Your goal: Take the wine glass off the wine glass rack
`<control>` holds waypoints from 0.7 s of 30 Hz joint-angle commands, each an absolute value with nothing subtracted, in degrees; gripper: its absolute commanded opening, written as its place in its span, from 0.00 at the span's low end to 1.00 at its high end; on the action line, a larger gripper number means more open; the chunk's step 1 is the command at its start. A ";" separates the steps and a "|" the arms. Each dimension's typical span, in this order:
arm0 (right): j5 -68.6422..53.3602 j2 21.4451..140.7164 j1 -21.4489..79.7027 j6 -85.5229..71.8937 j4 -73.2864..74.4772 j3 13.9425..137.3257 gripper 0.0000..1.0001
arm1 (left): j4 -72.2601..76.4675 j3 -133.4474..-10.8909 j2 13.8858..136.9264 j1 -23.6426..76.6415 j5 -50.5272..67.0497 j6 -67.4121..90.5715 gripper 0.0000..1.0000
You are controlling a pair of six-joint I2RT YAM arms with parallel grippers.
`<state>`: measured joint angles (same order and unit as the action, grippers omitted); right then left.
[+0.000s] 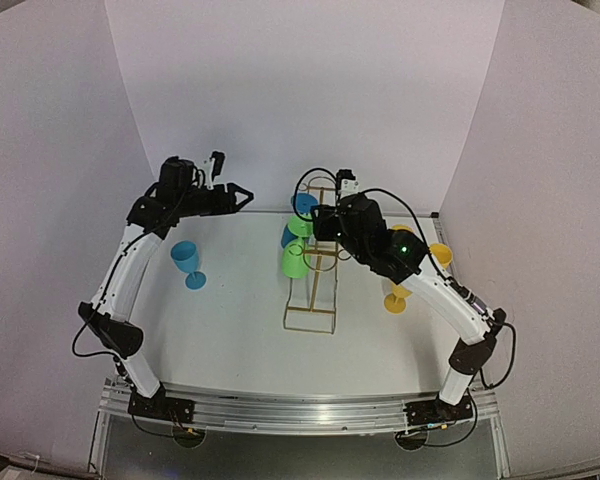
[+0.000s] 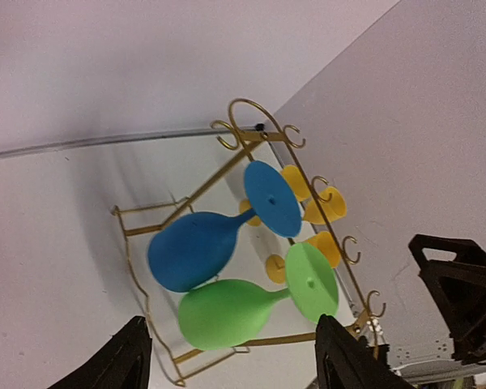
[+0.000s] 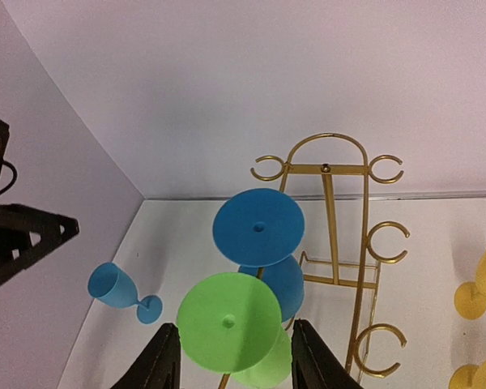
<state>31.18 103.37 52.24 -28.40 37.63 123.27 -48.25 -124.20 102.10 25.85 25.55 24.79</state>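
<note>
Gold wire rack (image 3: 327, 168): upright in the middle of the counter (image 1: 240, 340).
On rack: green plastic wine glass (image 3: 227, 322) and blue plastic wine glass (image 3: 257, 228), both on its left side.
Off rack: light-blue glass (image 1: 188, 262) standing at left; yellow glasses (image 1: 395, 298) at right.
Right claw (image 3: 233, 332): spread open, empty, fingers flanking the green glass's foot.
Left claw (image 2: 231, 324): open, empty, well apart from rack.
Progress: approach only, I judge; grip and lift-off remain.
</note>
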 commanded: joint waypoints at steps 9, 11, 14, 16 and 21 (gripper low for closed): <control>27.19 106.76 48.81 -31.71 37.51 121.32 0.41 | -46.99 -129.89 110.96 34.27 31.01 38.32 0.65; 26.99 106.67 48.80 -31.83 37.49 121.08 0.41 | -46.76 -129.87 111.83 34.54 30.94 38.64 0.64; 26.83 106.44 48.78 -31.93 37.52 120.45 0.41 | -46.27 -130.24 112.90 34.61 31.01 39.11 0.61; 26.75 106.22 48.82 -32.14 37.48 120.02 0.41 | -45.93 -130.64 113.55 34.68 31.10 39.27 0.60; 26.40 106.11 48.79 -32.40 37.51 119.39 0.41 | -46.13 -130.74 114.25 34.71 30.18 38.85 0.54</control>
